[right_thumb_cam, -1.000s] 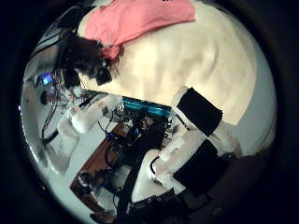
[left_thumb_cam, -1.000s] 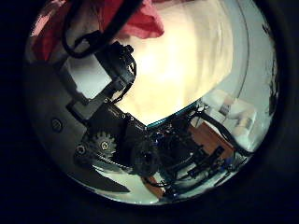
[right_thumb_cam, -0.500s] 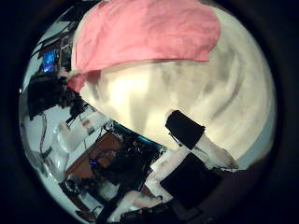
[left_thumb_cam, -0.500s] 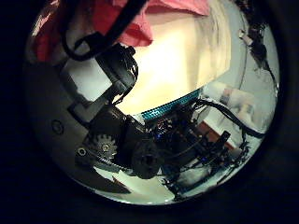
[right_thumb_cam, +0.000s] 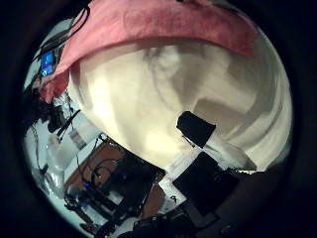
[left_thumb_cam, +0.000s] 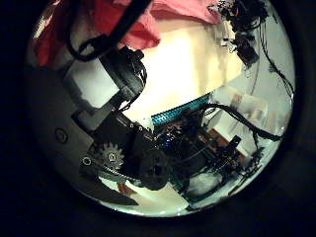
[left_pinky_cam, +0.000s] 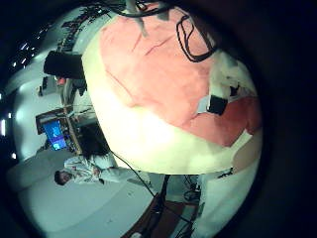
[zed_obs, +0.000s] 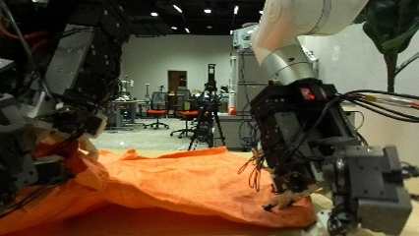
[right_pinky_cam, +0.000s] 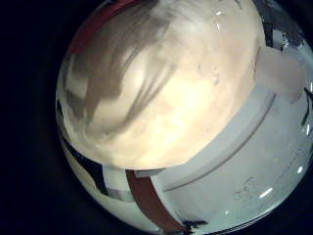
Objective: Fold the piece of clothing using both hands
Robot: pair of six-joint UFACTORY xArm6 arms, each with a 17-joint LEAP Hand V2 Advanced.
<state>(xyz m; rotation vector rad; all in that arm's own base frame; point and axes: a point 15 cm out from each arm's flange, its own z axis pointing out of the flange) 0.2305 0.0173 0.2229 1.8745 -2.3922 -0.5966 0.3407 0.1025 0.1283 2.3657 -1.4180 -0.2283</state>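
An orange cloth (zed_obs: 170,182) lies spread on the table, its edge rumpled by my left hand (zed_obs: 39,128). The left hand hangs low over that end; its fingers are dark and hard to read. The left little finger side palm view shows the cloth (left_pinky_cam: 158,69) wide on the table, with one fingertip (left_pinky_cam: 213,104) over it. My right hand (zed_obs: 308,138) is at the cloth's other end, fingers bent, one fingertip (zed_obs: 279,201) at the cloth's edge. The right thumb side palm view shows the cloth (right_thumb_cam: 149,25) beyond bare table (right_thumb_cam: 168,94).
The pale table (right_pinky_cam: 166,88) fills the right little finger side palm view, with finger shadows on it. A tripod (zed_obs: 208,108) and chairs stand in the room behind. A plant (zed_obs: 393,39) stands beside the right arm.
The right palm camera has moved: the cloth grew larger in its view, then slid toward the view's edge. In the left thumb side view another hand has come in past the cloth.
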